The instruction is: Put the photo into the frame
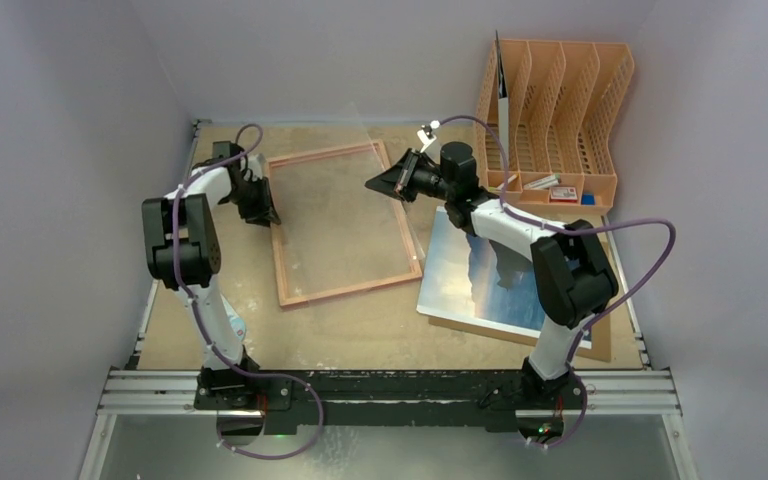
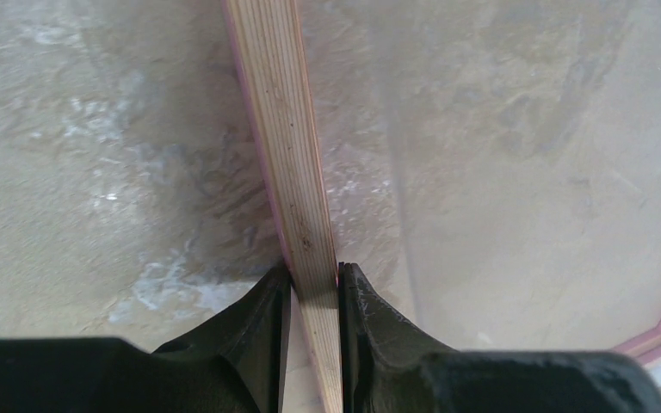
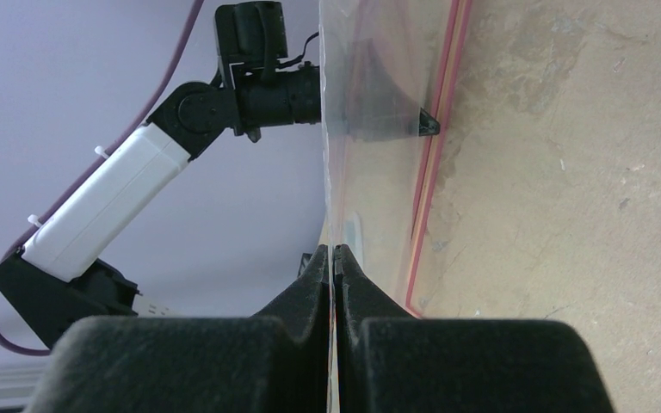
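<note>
While the left gripper point(image 2: 316, 272) is clamped on the wooden left rail of the frame point(image 1: 351, 288), the right gripper point(image 3: 333, 251) is pinched shut on the clear pane point(image 3: 372, 198), raised on edge over the frame. The photo point(image 1: 475, 275) lies face up on a brown backing sheet point(image 1: 601, 352) on the worktop point(image 1: 360, 335), right of the frame.

Pale lilac walls point(image 1: 340, 50), worn tan tabletop point(image 1: 360, 335), orange file rack point(image 1: 562, 95)
</note>
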Robot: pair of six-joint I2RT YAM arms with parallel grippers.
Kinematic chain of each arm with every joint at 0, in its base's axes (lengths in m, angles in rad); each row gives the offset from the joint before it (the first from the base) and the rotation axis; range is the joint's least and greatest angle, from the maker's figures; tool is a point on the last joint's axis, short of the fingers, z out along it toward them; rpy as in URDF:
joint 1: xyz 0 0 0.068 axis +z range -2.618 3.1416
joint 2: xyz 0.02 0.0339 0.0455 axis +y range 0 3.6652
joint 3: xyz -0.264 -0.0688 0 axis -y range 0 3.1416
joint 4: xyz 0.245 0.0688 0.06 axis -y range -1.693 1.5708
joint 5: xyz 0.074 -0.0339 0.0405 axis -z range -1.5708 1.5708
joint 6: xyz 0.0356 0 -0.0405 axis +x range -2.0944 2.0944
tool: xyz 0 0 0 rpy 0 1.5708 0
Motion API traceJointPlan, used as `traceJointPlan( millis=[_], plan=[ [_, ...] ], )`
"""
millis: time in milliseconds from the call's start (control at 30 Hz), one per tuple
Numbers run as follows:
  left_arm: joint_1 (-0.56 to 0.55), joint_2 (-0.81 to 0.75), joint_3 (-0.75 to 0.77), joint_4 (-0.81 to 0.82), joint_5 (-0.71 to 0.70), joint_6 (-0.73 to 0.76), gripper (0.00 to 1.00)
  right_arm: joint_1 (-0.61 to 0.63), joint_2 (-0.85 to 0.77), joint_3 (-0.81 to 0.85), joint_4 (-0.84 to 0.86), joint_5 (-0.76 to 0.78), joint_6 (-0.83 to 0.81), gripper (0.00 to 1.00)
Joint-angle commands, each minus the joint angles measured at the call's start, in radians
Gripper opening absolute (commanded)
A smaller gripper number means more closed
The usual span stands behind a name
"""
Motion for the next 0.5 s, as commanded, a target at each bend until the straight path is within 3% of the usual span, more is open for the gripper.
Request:
traceJointPlan(
  millis=[0, 233, 467],
  plan=[
    [-0.026, 0.027, 0.012, 0.014, 0.023, 0.096, 0.03, 0.002, -0.067, 0.022, 0.012, -0.011, -0.002, 0.00],
    [-0.027, 0.033, 0.056, 0.003, 0.020, 0.071, 0.06, 0.000, -0.063, 0.004, 0.019, 0.000, -0.001, 0.00],
    [-0.015, -0.132, 0.076, 0.010, -0.161, -0.029, 0.46, 0.001, -0.030, 0.058, 0.053, 0.007, -0.022, 0.00]
  ],
)
